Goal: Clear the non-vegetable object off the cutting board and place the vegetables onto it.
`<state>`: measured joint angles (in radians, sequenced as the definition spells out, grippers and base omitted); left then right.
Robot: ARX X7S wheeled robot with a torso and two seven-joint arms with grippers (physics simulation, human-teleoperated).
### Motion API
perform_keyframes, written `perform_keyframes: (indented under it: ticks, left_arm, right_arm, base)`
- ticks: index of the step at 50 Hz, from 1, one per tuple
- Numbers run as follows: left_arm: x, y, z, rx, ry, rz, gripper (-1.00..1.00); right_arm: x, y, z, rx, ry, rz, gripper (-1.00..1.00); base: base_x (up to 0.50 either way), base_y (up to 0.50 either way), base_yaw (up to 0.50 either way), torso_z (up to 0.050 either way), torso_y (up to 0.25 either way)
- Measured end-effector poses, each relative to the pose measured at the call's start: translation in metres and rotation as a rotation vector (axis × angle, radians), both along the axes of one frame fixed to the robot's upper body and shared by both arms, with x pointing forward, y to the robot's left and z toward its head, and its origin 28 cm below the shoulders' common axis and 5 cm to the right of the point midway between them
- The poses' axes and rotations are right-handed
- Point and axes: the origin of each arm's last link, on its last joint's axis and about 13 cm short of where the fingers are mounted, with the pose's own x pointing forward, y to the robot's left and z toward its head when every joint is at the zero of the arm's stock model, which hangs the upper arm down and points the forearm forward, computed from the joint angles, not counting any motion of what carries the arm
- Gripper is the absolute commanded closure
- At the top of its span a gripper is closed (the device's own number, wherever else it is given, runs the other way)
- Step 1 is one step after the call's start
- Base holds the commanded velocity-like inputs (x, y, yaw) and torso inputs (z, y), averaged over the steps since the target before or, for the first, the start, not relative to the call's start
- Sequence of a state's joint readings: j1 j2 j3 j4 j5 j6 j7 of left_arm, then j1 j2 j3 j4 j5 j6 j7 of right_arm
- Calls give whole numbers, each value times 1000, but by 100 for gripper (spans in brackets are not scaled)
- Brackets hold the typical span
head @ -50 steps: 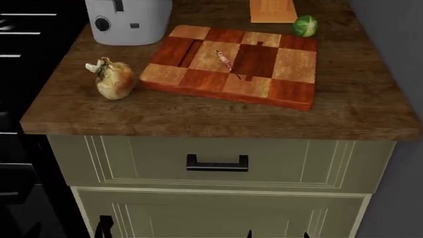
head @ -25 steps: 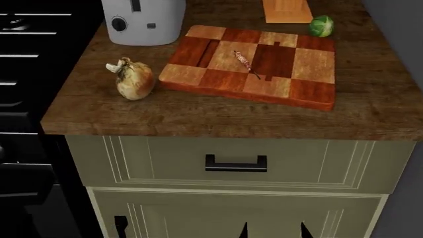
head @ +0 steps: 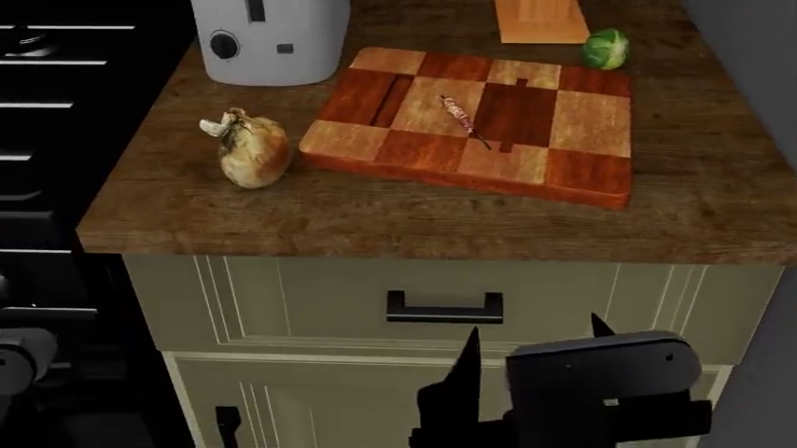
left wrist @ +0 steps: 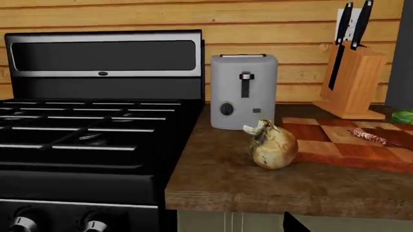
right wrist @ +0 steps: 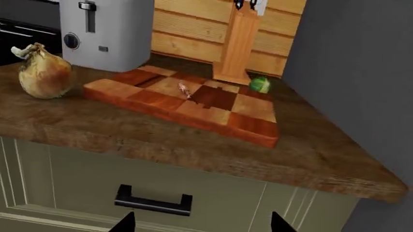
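The patchwork wooden cutting board (head: 548,126) lies on the counter. The non-vegetable object (head: 458,114), a thin pinkish-red strip, rests near the board's middle. Left of the board, on the bare counter, stands the tan onion (head: 253,149). The green Brussels sprout (head: 607,49) sits off the board's far right corner. My right gripper (head: 536,334) is open and empty, low in front of the cabinet drawer, below the counter edge. My left gripper (left wrist: 206,227) shows one dark fingertip far to the side; it is open, below the counter front near the stove.
A grey toaster (head: 268,37) stands behind the onion. A light wooden knife block (head: 539,21) stands behind the board. A black stove (left wrist: 84,125) adjoins the counter on the left and a grey wall (right wrist: 348,72) on the right. The drawer has a black handle (head: 443,308).
My right gripper has risen into the bottom of the head view in front of the cabinet. The head view first shifted slightly left. Nothing on the counter has moved.
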<state>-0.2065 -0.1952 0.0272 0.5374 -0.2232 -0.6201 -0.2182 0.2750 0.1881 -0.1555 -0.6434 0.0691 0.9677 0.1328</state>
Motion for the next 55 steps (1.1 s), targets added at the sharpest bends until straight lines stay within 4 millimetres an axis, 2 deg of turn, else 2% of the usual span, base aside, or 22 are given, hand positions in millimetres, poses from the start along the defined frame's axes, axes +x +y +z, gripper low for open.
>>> perform_keyframes:
  ticks: [13, 29, 43, 49, 55]
  left_arm:
    - [27, 8, 57, -6, -15, -7, -100]
    - [76, 9, 109, -22, -1, -9, -100]
    - [106, 6, 141, -23, 36, -11, -100]
    - [111, 6, 153, -21, 42, -5, -100]
    - [114, 6, 161, -17, 43, 0, -100]
  right_arm:
    - [10, -19, 58, 7, 32, 28, -100]
    - [32, -38, 120, -78, 72, 66, -100]
    - [55, -53, 168, -86, 120, 96, -100]
    - [64, -58, 185, -62, 134, 109, -100]
    - [69, -61, 198, -44, 146, 122, -100]
  base:
    - [0, 0, 0, 0, 0]
    - [0, 0, 0, 0, 0]
    - [0, 0, 0, 0, 0]
    - [32, 0, 0, 0, 0]
    - [489, 0, 0, 0, 0]
